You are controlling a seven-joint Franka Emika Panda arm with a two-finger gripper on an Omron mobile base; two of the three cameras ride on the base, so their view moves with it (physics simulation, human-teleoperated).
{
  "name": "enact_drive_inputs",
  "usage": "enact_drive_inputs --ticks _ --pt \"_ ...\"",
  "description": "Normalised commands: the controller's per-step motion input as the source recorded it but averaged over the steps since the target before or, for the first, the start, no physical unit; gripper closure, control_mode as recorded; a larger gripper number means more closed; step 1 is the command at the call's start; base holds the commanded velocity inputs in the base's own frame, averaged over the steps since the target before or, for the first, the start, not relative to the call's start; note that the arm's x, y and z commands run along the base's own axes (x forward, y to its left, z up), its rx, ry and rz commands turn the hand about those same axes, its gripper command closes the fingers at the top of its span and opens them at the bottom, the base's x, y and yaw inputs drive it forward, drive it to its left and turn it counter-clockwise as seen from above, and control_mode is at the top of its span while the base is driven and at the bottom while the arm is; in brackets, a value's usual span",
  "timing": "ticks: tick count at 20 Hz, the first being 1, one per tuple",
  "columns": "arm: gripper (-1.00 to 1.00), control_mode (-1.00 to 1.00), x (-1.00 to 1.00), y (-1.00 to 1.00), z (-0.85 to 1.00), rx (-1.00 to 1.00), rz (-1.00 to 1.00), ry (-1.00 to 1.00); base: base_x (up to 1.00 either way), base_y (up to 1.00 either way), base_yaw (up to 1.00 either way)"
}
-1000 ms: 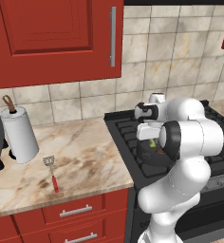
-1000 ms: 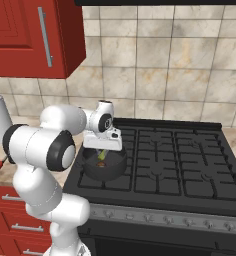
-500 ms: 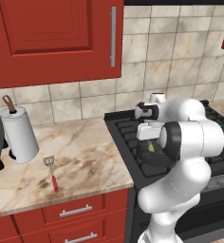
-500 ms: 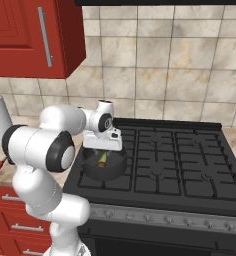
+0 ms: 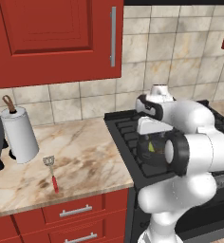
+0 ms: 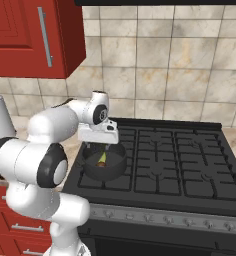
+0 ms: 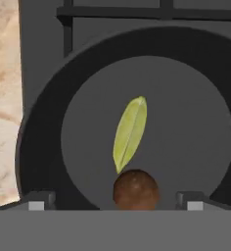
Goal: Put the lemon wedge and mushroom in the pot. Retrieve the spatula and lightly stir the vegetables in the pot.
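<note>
Now my white arm folds forward, my gripper (image 7: 116, 205) hanging jaws-apart, empty, over the short dark grey pot (image 7: 44, 147). Below it lie the yellow-green lemon wedge (image 7: 130, 132) and, nearer, the brown-capped mushroom (image 7: 136, 190).

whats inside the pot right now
In the pot, the hand view shows the lemon wedge on the bottom and the mushroom beside its tip. The mushroom's stem is hidden under its brown cap.
</note>
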Motion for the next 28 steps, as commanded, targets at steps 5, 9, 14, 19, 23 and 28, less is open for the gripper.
enact_drive_inputs --ticks 5,9,14,19,23,28 --pt "-1.0 -1.0 -1.0 0.7 0.5 0.0 0.0 -0.21 0.0 0.0 0.0" --pt "-1.0 -1.0 -0.9 1.0 0.13 0.0 0.04 -0.15 0.0 0.0 0.0" --pt "-1.0 -1.0 -0.72 1.0 0.02 0.01 0.07 -0.07 0.0 0.0 0.0" --pt "-1.0 -1.0 -0.6 1.0 0.17 0.0 0.1 0.0 0.0 0.0 0.0" --pt "-1.0 -1.0 -0.26 1.0 0.24 0.0 0.07 0.0 0.0 0.0 0.0" --pt "-1.0 -1.0 -0.04 1.0 0.12 0.0 0.0 0.0 0.0 0.0 0.0"
